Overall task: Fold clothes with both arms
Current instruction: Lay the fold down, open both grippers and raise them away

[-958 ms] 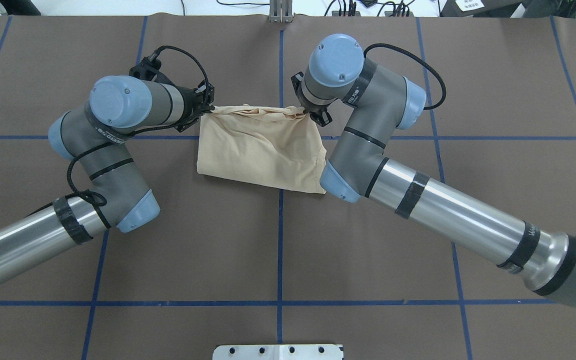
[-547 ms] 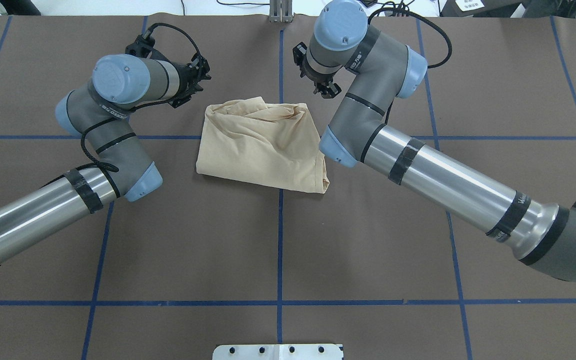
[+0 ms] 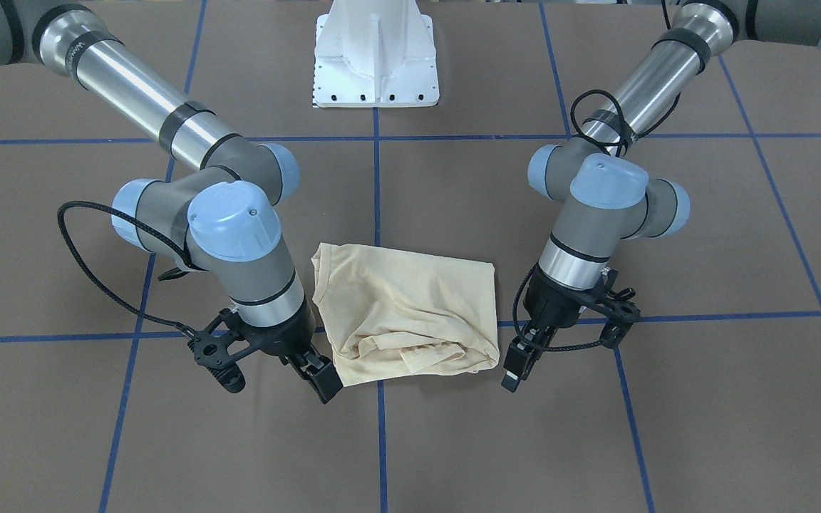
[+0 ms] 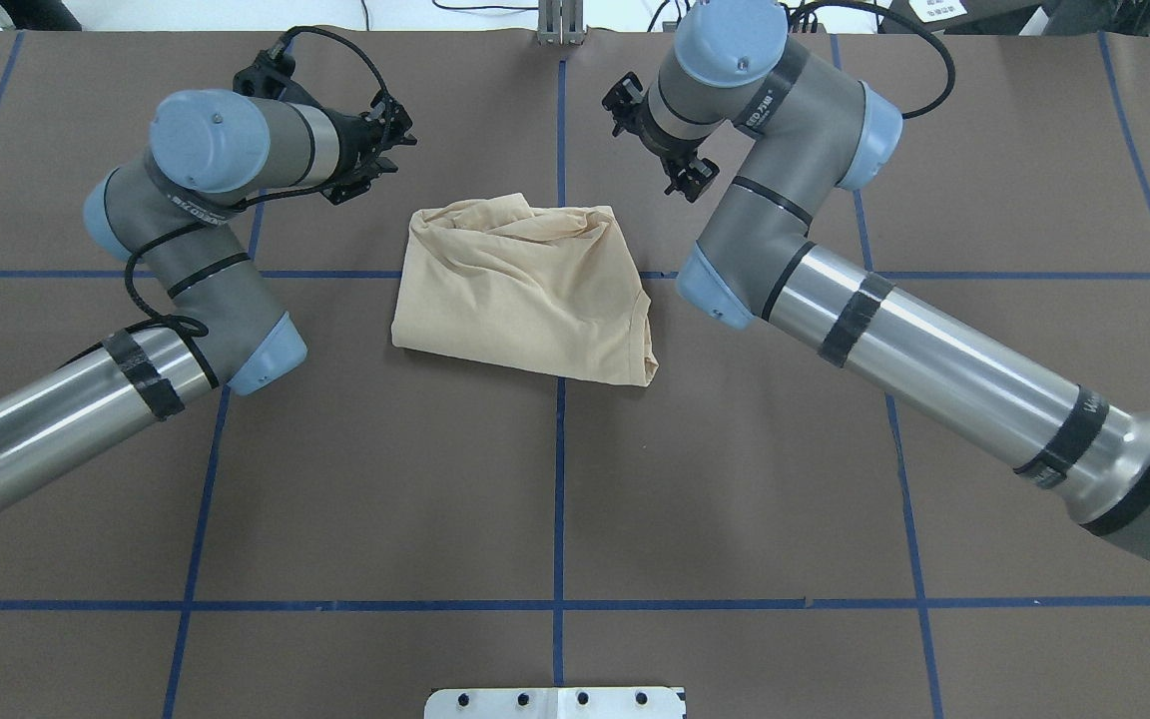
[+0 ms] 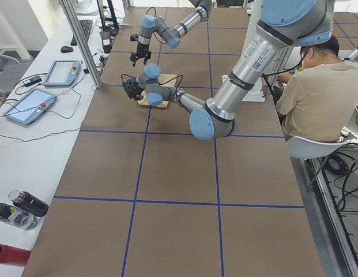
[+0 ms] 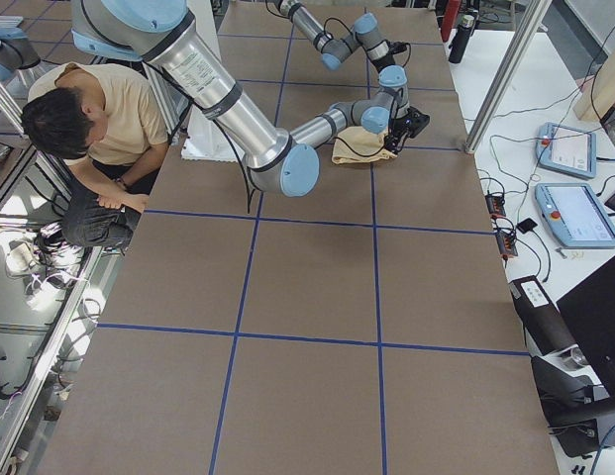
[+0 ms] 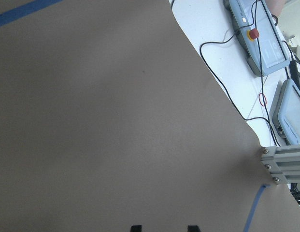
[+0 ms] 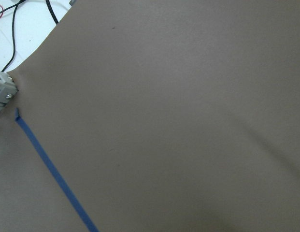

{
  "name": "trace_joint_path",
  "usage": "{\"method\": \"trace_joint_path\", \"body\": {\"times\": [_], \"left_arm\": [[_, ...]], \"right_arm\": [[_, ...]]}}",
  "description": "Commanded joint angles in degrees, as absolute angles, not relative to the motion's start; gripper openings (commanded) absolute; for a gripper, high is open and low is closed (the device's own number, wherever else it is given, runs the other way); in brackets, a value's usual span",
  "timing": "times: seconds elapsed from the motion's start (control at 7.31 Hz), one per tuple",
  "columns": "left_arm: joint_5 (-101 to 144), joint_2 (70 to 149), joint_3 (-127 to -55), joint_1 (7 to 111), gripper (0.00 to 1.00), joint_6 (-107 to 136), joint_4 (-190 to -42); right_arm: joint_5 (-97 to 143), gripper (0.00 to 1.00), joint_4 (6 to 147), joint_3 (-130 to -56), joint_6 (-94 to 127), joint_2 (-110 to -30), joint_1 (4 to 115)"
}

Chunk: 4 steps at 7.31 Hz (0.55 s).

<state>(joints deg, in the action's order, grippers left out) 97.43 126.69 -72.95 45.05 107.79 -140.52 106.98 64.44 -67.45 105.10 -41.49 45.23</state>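
The clothes are one cream-yellow shirt (image 4: 525,290), folded into a rumpled packet in the middle of the brown table (image 4: 555,479); its print is hidden. In the front-facing view the shirt (image 3: 410,313) shows bunched folds along its near edge. My left gripper (image 4: 397,150) hovers off the shirt's far-left corner, open and holding nothing. Its fingertips (image 7: 135,228) stand apart over bare table. My right gripper (image 4: 692,178) hangs off the far-right corner, open and clear of the cloth. In the front-facing view the left gripper (image 3: 516,369) and right gripper (image 3: 321,377) flank the shirt.
The white pedestal base (image 3: 376,64) sits at the robot's side of the table. An aluminium post (image 4: 560,25) stands at the far edge. A seated person (image 5: 308,98) is beside the base. Control tablets (image 5: 29,104) and bottles (image 5: 17,210) lie on the white bench.
Both grippers have let go of the shirt's far edge and drawn back towards the far side and outwards. The released edge has dropped onto the folded packet.
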Motion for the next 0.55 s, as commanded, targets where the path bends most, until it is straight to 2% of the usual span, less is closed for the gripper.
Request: {"method": "trace_joint_path", "body": {"times": [0.0, 0.14, 0.41], "left_arm": [[103.0, 117.5, -84.8, 45.4, 1.00, 94.6, -140.4], [106.2, 112.5, -90.0, 46.1, 1.00, 87.1, -140.4], [115.3, 101.8, -96.1, 52.4, 1.00, 67.7, -140.4]], "right_arm": [[110.6, 1.00, 64.6, -77.3, 93.9, -52.2, 47.8], [115.4, 1.00, 64.7, -80.4, 87.8, -56.6, 51.9], [124.0, 1.00, 64.6, -81.5, 69.1, -64.0, 61.7]]}}
